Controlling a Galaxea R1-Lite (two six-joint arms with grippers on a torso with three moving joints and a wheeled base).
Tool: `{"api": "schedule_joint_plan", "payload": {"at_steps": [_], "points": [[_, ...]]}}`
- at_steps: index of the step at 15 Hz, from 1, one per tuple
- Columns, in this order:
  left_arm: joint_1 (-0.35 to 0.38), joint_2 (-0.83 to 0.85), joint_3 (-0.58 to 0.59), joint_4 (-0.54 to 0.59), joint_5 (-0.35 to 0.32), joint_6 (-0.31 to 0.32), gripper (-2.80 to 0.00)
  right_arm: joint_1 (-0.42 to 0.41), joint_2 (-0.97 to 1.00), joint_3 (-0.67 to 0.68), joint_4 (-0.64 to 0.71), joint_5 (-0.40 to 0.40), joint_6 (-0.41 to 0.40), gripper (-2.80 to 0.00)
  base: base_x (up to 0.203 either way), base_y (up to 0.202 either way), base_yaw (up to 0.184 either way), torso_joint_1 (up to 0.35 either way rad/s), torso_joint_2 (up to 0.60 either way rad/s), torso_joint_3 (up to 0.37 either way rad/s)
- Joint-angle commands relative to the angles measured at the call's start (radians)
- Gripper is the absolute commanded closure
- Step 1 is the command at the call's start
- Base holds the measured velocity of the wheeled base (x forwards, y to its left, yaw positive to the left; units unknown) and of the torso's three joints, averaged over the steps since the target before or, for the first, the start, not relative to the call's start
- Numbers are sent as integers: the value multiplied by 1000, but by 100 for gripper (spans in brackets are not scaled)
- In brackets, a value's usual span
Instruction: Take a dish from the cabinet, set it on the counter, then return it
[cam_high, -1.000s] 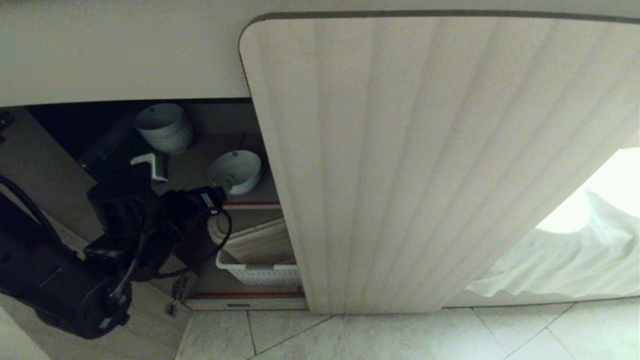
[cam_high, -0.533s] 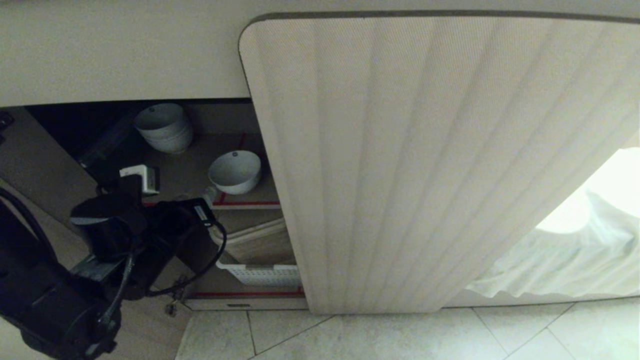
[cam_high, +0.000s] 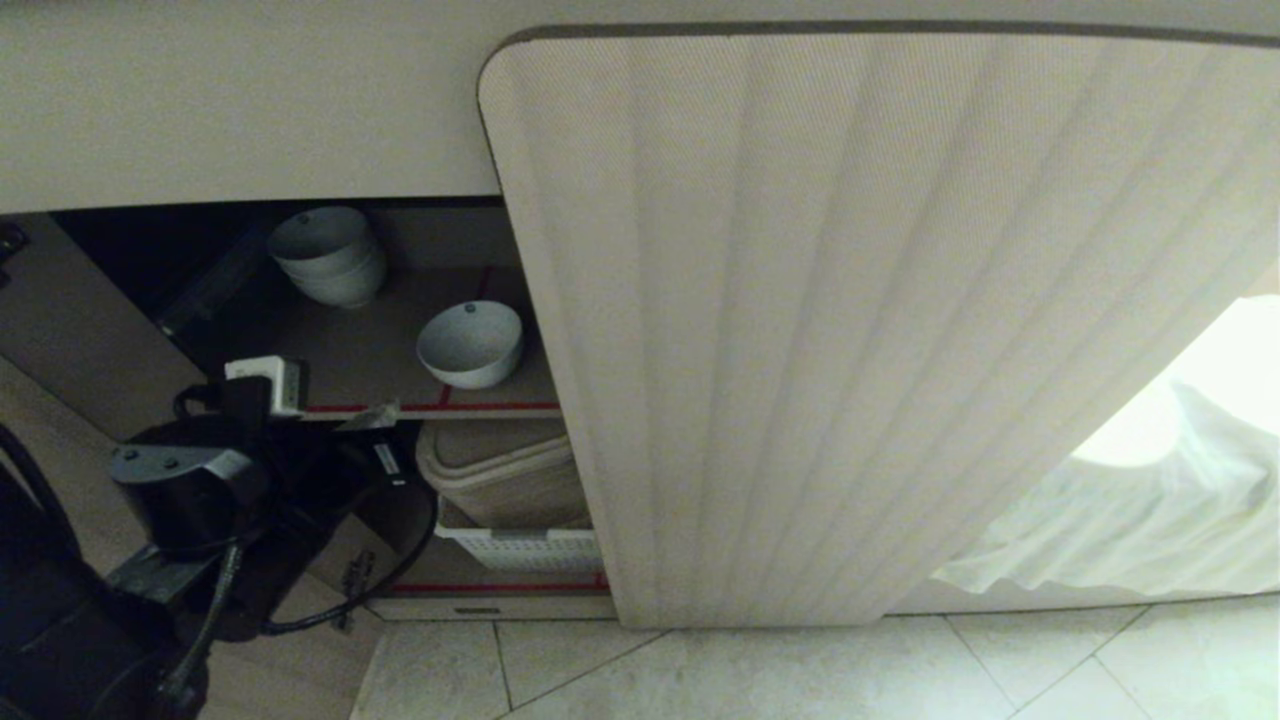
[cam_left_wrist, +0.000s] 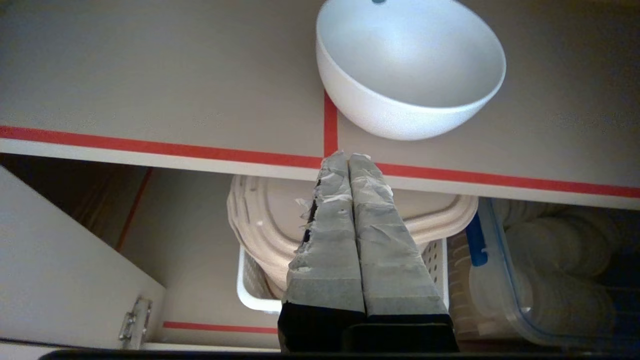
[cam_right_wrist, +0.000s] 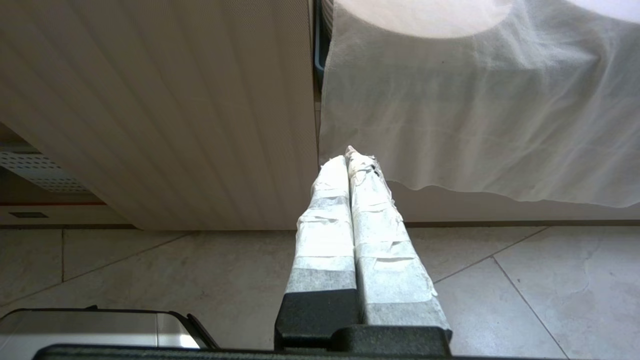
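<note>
Head view: high, angled down at open cabinet (cam_high: 700, 330) front. Left wrist view: close, facing shelf (cam_left_wrist: 150, 90) edge. Both share dish (cam_high: 470, 343) (cam_left_wrist: 410, 70). Right wrist view: low, facing fluted door (cam_right_wrist: 165, 110), floor (cam_right_wrist: 150, 280).

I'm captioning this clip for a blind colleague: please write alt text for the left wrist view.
The left gripper, fingers pressed shut and holding nothing, points at the red-taped front edge of the cabinet shelf, just short of a single white bowl standing upright on it. Below the shelf sit a beige lid in a white basket and a clear container.
</note>
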Motion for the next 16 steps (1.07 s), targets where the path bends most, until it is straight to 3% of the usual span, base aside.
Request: {"api": "schedule_joint_plan", "payload": {"at_steps": [1, 8, 10, 13, 16], "points": [[-1, -39, 35, -48, 1, -1, 0, 1, 0, 0, -1, 0, 0, 0, 0, 0, 0, 0, 0, 0], [1, -198, 261, -48, 0, 17, 0, -1, 0, 0, -1, 0, 0, 0, 0, 0, 0, 0, 0, 0], [1, -254, 279, -30, 1, 20, 0, -1, 0, 0, -1, 0, 0, 0, 0, 0, 0, 0, 0, 0], [1, -323, 280, 41, 0, 77, 0, -1, 0, 0, -1, 0, -1, 0, 0, 0, 0, 0, 0, 0], [-1, -400, 280, 148, 1, 101, 0, 0, 0, 0, -1, 0, 0, 0, 0, 0, 0, 0, 0, 0]]}}
